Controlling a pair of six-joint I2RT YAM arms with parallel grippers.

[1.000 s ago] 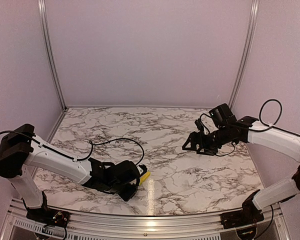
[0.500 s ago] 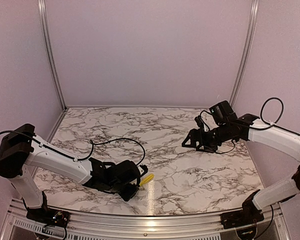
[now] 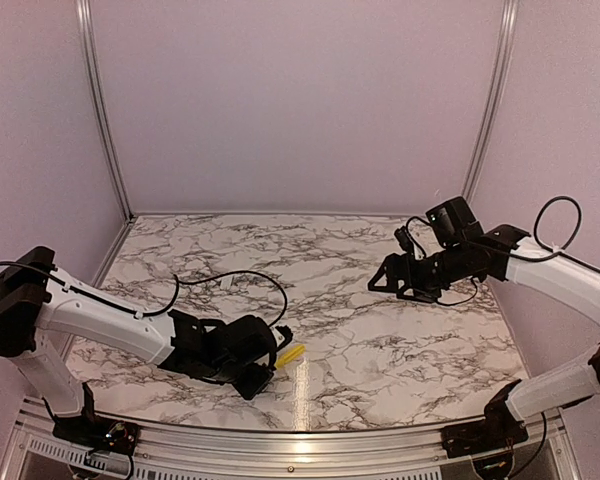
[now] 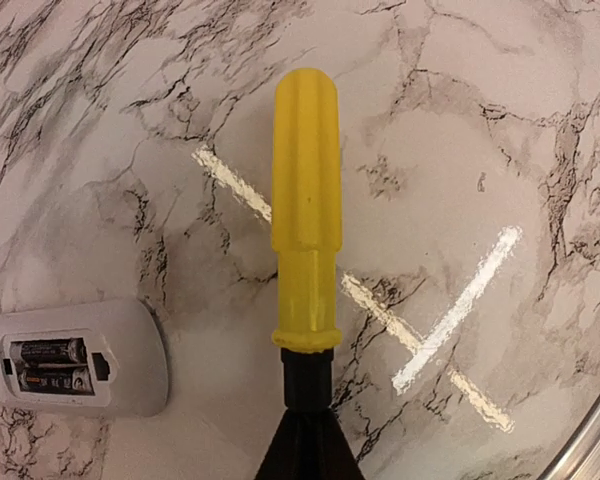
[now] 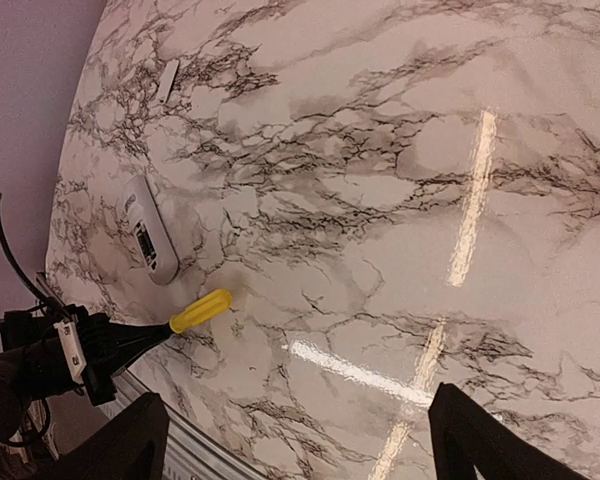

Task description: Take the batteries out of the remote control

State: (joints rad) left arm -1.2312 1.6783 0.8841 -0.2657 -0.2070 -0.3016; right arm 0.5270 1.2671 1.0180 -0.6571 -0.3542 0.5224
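Note:
The white remote control [image 4: 75,358] lies on the marble with its compartment open, just left of my left gripper. Two dark batteries [image 4: 50,365] sit side by side inside the compartment. My left gripper [image 4: 305,425] is shut on the black shaft of a yellow-handled screwdriver [image 4: 305,210], which points away from it and lies beside the remote, apart from it. In the top view the left gripper [image 3: 268,363] is low at the table's front left. My right gripper [image 3: 383,283] is open and empty, held above the table at the right. The right wrist view shows the remote [image 5: 148,242] far below.
A small white cover piece [image 5: 168,80] lies on the marble beyond the remote, toward the back left. The table's metal front rail [image 5: 210,455] runs close to the screwdriver handle [image 5: 202,310]. Purple walls enclose the table on three sides.
My left gripper has risen slightly with the screwdriver, whose handle now shows as a thin bar. My right gripper has risen a little.

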